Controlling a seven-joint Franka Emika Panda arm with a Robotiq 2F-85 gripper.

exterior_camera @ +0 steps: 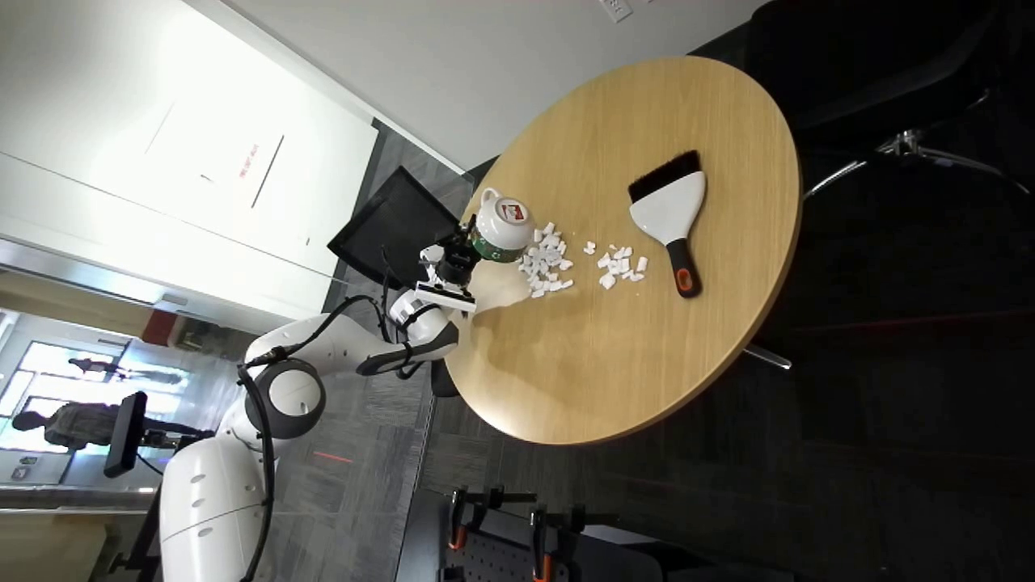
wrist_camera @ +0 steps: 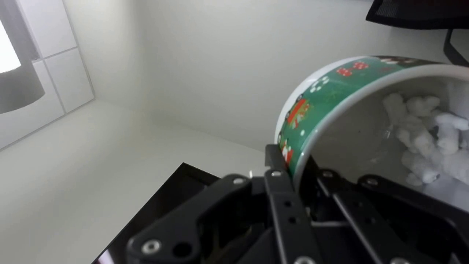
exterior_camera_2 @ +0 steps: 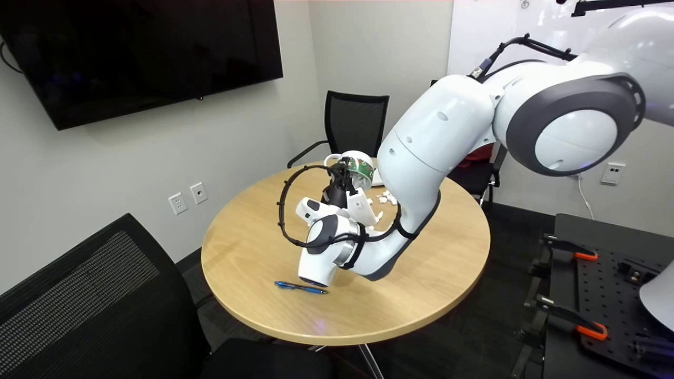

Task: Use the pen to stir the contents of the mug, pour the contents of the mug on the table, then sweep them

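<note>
Room: pale grey walls (exterior_camera_2: 237, 121); a large black television (exterior_camera_2: 142, 58) hangs on one, with outlet plates (exterior_camera_2: 178, 203) lower down; dark carpeted floor (exterior_camera: 372, 444).
Table (exterior_camera: 639, 356): round top of light honey-coloured wood.
Chairs (exterior_camera_2: 105, 295): black, mesh-backed; one in the foreground of an exterior view, another beyond the table's far edge.
Brush (exterior_camera: 669, 212): white fan-shaped head, black bristles, black handle with an orange mark; lying flat on the table.
Pen (exterior_camera_2: 301, 287): blue, lying on the table near its rim.
Bench (exterior_camera_2: 621, 231): black, apart from the table, fitted with orange-tipped clamps (exterior_camera_2: 592, 331).
Obstruction: robot arm (exterior_camera_2: 432, 137) crossing the table in an exterior view, hiding much of the brush and some of the white pieces (exterior_camera: 544, 263).
Mug (exterior_camera: 503, 230): white with a green patterned band; held over the table, tilted mouth downward, its red-labelled base exposed.
White pieces: two groups on the table, the larger near the mug, the smaller near the brush's handle, a stray bit between; more lie inside the mug in the wrist view.
Gripper (wrist_camera: 296, 167): fingers drawn nearly together, clasping the mug's wall, one finger outside and the other inside the rim.
</note>
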